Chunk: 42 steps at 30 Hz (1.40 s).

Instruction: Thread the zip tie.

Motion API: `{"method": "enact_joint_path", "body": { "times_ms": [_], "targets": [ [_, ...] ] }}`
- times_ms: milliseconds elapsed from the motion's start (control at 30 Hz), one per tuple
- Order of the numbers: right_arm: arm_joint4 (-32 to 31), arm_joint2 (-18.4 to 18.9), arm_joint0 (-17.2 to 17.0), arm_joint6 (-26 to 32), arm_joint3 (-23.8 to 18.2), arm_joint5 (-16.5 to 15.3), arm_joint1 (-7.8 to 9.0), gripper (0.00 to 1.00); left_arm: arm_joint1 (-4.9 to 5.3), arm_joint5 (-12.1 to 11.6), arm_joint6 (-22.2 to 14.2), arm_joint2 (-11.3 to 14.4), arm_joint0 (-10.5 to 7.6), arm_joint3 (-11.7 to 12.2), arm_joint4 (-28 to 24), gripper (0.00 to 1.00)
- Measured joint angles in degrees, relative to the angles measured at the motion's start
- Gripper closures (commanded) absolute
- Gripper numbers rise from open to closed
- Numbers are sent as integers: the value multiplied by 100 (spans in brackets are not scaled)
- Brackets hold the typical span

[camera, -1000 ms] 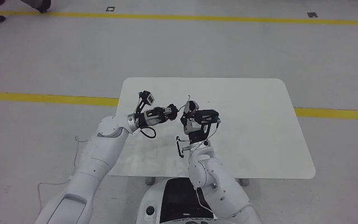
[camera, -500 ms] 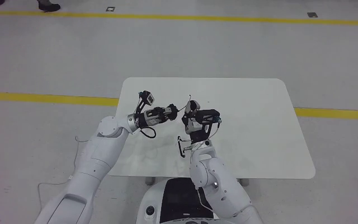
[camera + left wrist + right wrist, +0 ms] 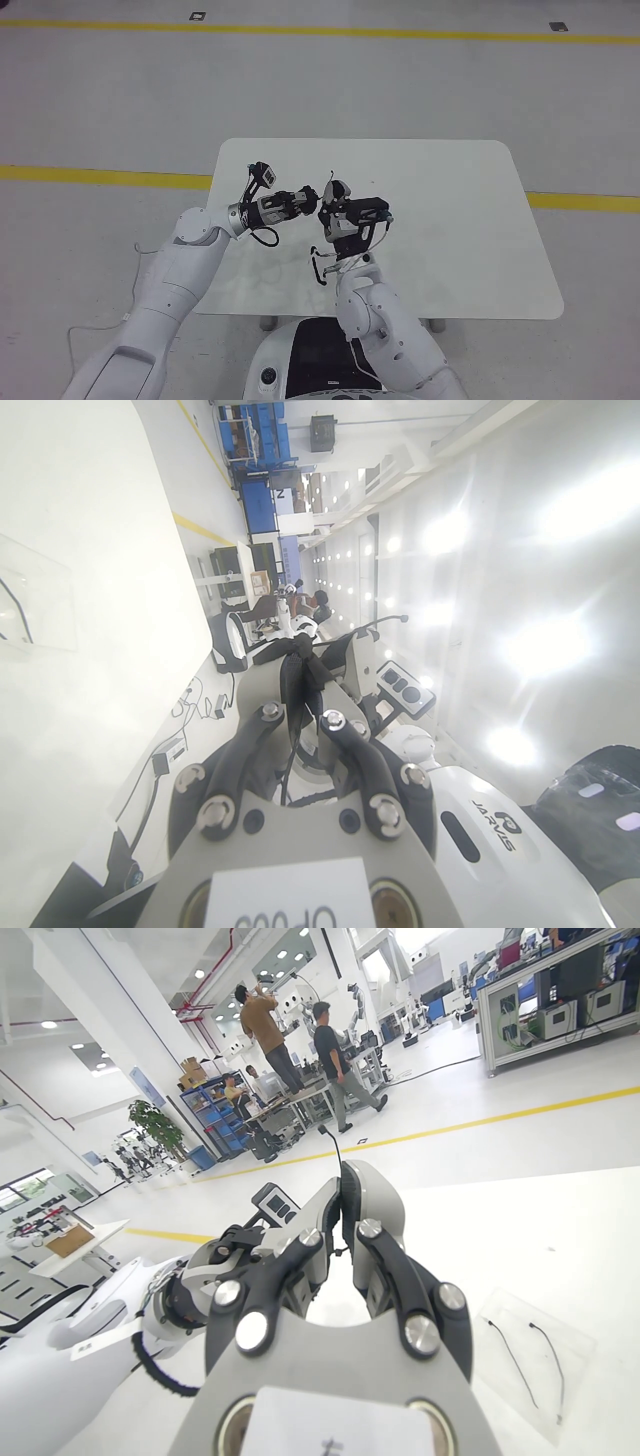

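Over the nine o'clock half of the white rectangular table [image 3: 450, 200], my two grippers meet tip to tip, and from above I can barely separate them. The left gripper [image 3: 311, 196] sits at nine o'clock of the right gripper [image 3: 328, 195], touching or just beside it; I cannot tell which. The thin black plastic zip tie [image 3: 338, 1153] is only a hairline in the top view, pointing toward twelve o'clock from the right gripper.

My right wrist view shows it far better. The right fingers [image 3: 372, 1200] are clamped flat on the strap, and its free length stands out beyond their tips, ending in a small head. How much strap lies between the pads is hidden.

My left wrist view shows the left fingers pressed together too, with a dark lump at their tips. Whether that is the tie's other end or just the black pads, I cannot make out.

The right wrist view also catches a clear plastic sheet [image 3: 570, 1378] lying flat on the table, with two spare thin black ties [image 3: 513, 1365] on it. In the left wrist view a clear sheet is cut off at the frame edge.
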Motion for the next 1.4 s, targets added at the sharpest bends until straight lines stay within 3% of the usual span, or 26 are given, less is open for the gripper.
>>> {"method": "enact_joint_path", "body": {
  "times_ms": [400, 833, 1400],
  "targets": [
    [65, 9, -40, 3, -66, -132, 14, 100, 0, 0, 0, 0, 0, 0, 0, 100],
    [-257, -50, 22, 197, 52, 134, 16, 100, 0, 0, 0, 0, 0, 0, 0, 100],
    [-292, 46, 40, 315, 79, 248, 28, 100, 0, 0, 0, 0, 0, 0, 0, 100]
  ]
}}
